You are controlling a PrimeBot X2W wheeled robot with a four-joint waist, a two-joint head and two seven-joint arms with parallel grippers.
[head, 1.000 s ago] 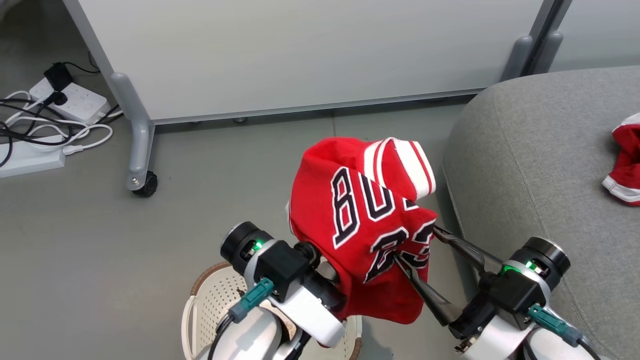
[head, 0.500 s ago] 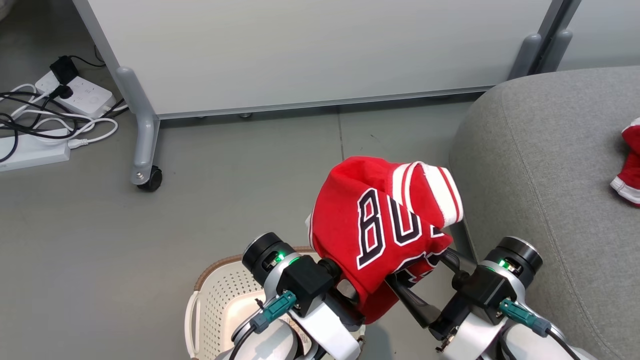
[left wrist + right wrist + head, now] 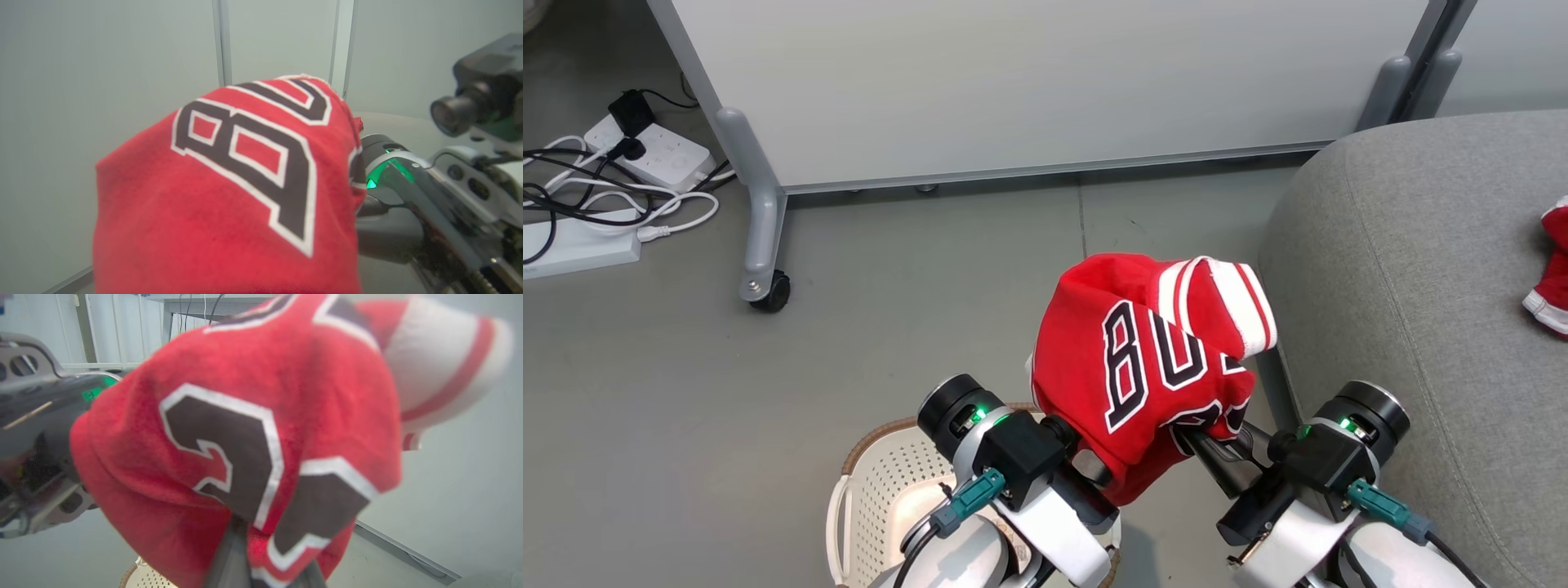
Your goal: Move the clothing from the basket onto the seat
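The red jersey (image 3: 1135, 359) with black-white lettering hangs in the air between my two arms, beside the left edge of the grey seat (image 3: 1405, 327). My left gripper (image 3: 1088, 464) reaches up into it, fingers buried in the cloth (image 3: 229, 196). My right gripper (image 3: 1227, 451) grips the jersey's lower fold, and cloth (image 3: 245, 437) sits between its two fingers. The white perforated basket (image 3: 882, 482) with a brown rim stands on the floor under my left arm. Red shorts (image 3: 1553, 278) with white bands lie on the seat at the right edge.
A pale partition panel stands behind, on a grey leg with a castor (image 3: 764, 290). White power strips and tangled cables (image 3: 605, 196) lie on the floor at the far left. Grey floor stretches between the panel and the basket.
The left arm has carried the jersey a little to the right, toward the seat. The right gripper's fingers, spread wide a second ago, now stand closer together on the cloth.
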